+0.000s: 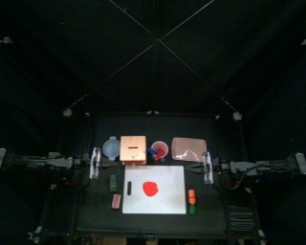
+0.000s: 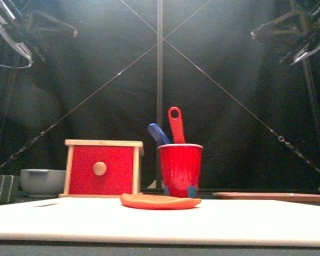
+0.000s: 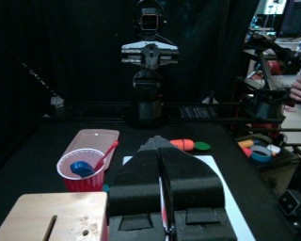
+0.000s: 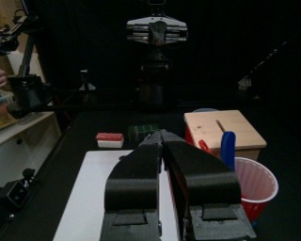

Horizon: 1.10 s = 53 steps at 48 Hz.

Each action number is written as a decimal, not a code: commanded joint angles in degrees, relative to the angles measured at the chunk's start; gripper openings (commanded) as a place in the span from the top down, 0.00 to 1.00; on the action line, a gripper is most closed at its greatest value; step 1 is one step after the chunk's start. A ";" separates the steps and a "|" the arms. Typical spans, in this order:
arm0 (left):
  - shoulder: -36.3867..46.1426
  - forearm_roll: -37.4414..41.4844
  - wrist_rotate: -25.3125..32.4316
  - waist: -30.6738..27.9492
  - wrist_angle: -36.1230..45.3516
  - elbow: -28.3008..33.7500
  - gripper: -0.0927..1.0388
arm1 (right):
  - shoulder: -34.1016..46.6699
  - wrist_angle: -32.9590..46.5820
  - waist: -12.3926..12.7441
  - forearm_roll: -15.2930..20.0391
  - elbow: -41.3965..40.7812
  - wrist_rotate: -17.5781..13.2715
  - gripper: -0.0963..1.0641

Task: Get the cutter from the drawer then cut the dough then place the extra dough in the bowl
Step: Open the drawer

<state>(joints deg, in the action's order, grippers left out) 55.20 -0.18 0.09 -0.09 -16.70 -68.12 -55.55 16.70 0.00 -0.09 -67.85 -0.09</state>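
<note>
The black table (image 1: 149,222) carries everything, and the white cutting board (image 1: 153,189) lies at its middle. Both arms rest out at the table's sides, well apart from the board. The left gripper (image 3: 162,149) is off the board's left edge and the right gripper (image 4: 162,139) off its right edge. Each has its jaws pressed together and grasps nothing. Behind the board, slightly left of its middle, stands the pale wooden box (image 2: 103,170), its red drawer front (image 2: 101,169) pushed in flush, so the cutter is out of sight. The flat pink tray (image 1: 187,147) lies behind the board's right corner. The blue-grey bowl (image 1: 112,148) sits behind its left corner, just beside the box. Between box and tray, behind the board's middle, stands the red cup (image 2: 179,170). The flat red dough (image 2: 160,201) lies on the board near its centre, uncut and apart from everything else. A blue toy knife (image 2: 159,133) and a red toy knife (image 2: 176,122) stick up out of the cup. Just off the board's left edge lie a dark green sushi roll (image 1: 114,180) and a small red and white toy (image 1: 116,201). Off the right edge sits a small cluster of orange and green toy foods (image 1: 191,198).
</note>
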 commanded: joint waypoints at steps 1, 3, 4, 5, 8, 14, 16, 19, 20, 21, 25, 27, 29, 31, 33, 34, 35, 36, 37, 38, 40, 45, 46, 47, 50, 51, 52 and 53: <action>-3.43 -2.20 -0.70 -0.18 -2.02 -1.32 0.97 | 1.41 0.26 0.18 0.00 0.44 -0.26 0.90; -3.96 -3.78 -1.05 -0.09 -2.46 -1.49 0.98 | 1.76 0.26 0.26 0.18 0.53 -0.35 0.91; -4.66 -5.80 -1.41 0.09 -2.90 -1.67 0.98 | 2.11 0.62 0.26 0.26 0.88 -0.44 0.91; -5.01 -7.21 -1.67 0.18 -3.34 -1.76 0.97 | 2.46 0.70 0.26 0.35 1.14 -0.44 0.91; -6.06 -11.43 -2.29 0.44 -4.57 -1.93 0.96 | 3.96 1.14 0.44 0.44 2.64 -0.44 0.90; -8.79 -18.54 -2.55 0.97 -5.80 -2.29 0.91 | 8.53 1.93 1.05 0.09 7.12 -0.26 0.90; -9.49 -20.39 -2.64 1.32 -5.80 -2.11 0.88 | 11.16 2.20 1.58 0.00 9.40 -0.26 0.90; -10.81 -23.29 -2.99 2.81 -5.80 -1.93 0.82 | 14.59 2.55 2.29 -0.09 12.30 -0.26 0.90; -11.16 -24.08 -3.08 3.25 -5.98 -1.85 0.79 | 15.91 2.72 2.46 -0.09 13.27 -0.18 0.90; -11.51 -25.05 -3.25 3.69 -6.06 -1.85 0.77 | 17.05 2.81 2.72 -0.09 14.24 -0.09 0.90; -12.83 -29.36 -3.87 4.92 -6.24 -1.76 0.66 | 22.68 3.08 4.31 0.18 18.54 -0.35 0.90; -13.36 -31.90 -4.22 5.36 -6.24 -1.58 0.59 | 25.14 3.08 5.19 0.26 20.39 -0.44 0.90; -14.15 -34.98 -4.66 5.54 -6.24 -1.49 0.51 | 27.51 3.08 5.89 0.44 22.06 -0.53 0.90; -14.94 -37.09 -4.92 5.63 -6.24 -1.32 0.44 | 29.79 2.90 6.50 0.62 23.64 -0.53 0.90; -15.64 -38.76 -5.01 5.54 -6.24 -1.23 0.37 | 32.61 2.64 7.29 0.79 25.49 -0.53 0.90; -16.00 -39.37 -5.10 5.63 -6.24 -1.23 0.33 | 33.66 2.55 7.65 0.97 26.28 -0.53 0.90; -16.26 -40.08 -5.10 5.63 -6.24 -1.23 0.30 | 34.80 2.46 8.00 1.23 27.07 -0.62 0.90; -16.61 -40.69 -5.19 5.63 -6.24 -1.23 0.27 | 35.68 2.29 8.44 1.58 27.69 -0.62 0.90; -16.96 -41.31 -5.19 5.63 -6.24 -1.14 0.24 | 36.65 2.11 8.79 2.02 28.39 -0.62 0.90; -17.31 -41.84 -5.19 5.63 -6.24 -1.14 0.21 | 37.71 1.85 9.14 2.55 29.18 -0.62 0.90; -18.11 -43.42 -5.27 5.54 -6.24 -1.05 0.15 | 39.81 0.88 9.84 3.87 31.11 -0.62 0.90; -19.78 -47.72 -5.19 5.54 -6.33 -0.88 0.07 | 44.03 -2.29 11.16 5.45 35.24 -0.44 0.90; -20.21 -48.96 -5.19 5.54 -6.33 -0.88 0.07 | 44.91 -3.08 11.43 5.45 36.21 -0.44 0.90; -20.57 -49.75 -5.19 5.54 -6.33 -0.88 0.07 | 45.70 -3.96 11.51 5.45 37.18 -0.44 0.90; -21.53 -52.03 -5.19 5.45 -6.33 -0.88 0.07 | 48.60 -7.12 12.22 5.36 40.43 -0.44 0.90; -21.80 -52.73 -5.19 5.45 -6.33 -0.88 0.07 | 49.39 -8.17 12.30 5.27 41.40 -0.44 0.90; -22.24 -53.35 -5.19 5.36 -6.33 -0.88 0.07 | 50.27 -9.23 12.48 5.27 42.36 -0.44 0.90; -22.59 -53.96 -5.19 5.27 -6.33 -0.79 0.07 | 51.15 -10.37 12.66 5.36 43.33 -0.44 0.90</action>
<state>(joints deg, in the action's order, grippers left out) 33.57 -51.94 -5.10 5.36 -22.50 -70.49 -6.42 10.02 11.87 5.10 -29.79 -0.62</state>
